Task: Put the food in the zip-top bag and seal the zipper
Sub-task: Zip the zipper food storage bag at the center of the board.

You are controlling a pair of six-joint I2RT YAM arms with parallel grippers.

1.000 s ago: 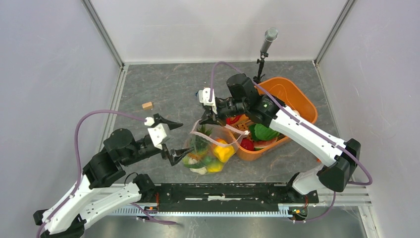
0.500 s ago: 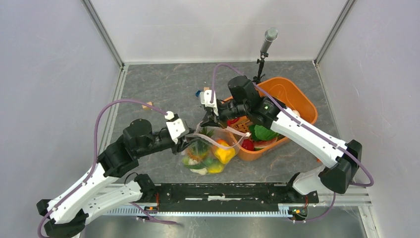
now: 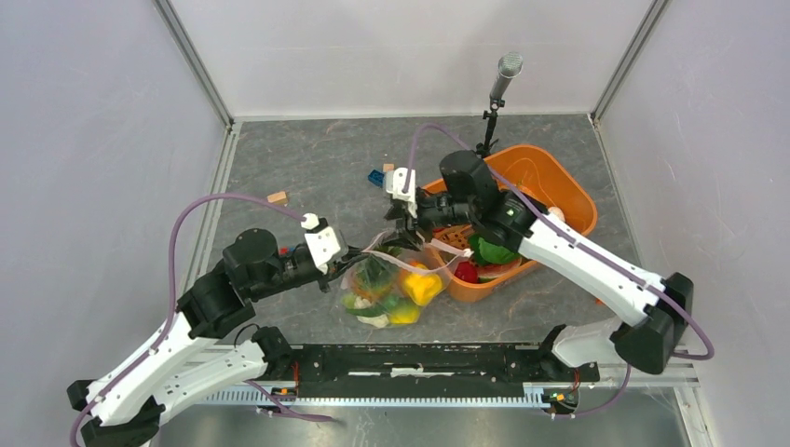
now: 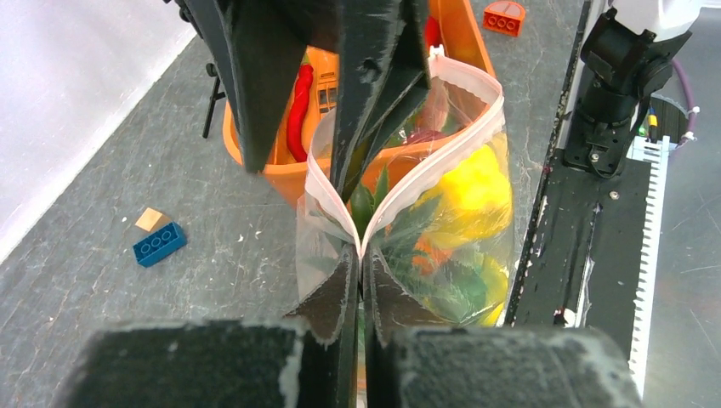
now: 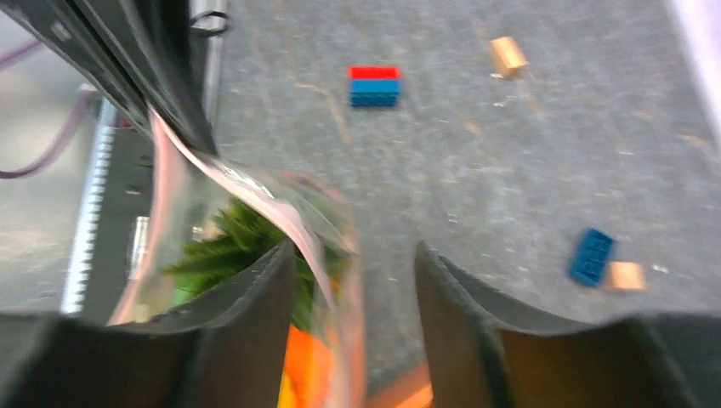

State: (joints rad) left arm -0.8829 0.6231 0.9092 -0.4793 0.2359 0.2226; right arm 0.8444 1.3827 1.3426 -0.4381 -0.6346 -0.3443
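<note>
Left gripper (image 4: pixel 360 265) pinched tight on zipper (image 4: pixel 459 144) near end; right gripper (image 5: pixel 354 252) wide, holding nothing. Risk: zip-top bag (image 4: pixel 502 234) mouth gapes, strips could misalign when pressed, seal skips

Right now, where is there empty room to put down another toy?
The big bare patch is the far left corner, between the tan wooden block and the back wall. There is also room by the front rail, right of the zip-top bag. The middle is crowded: left gripper, right gripper, bag and orange basket.
</note>
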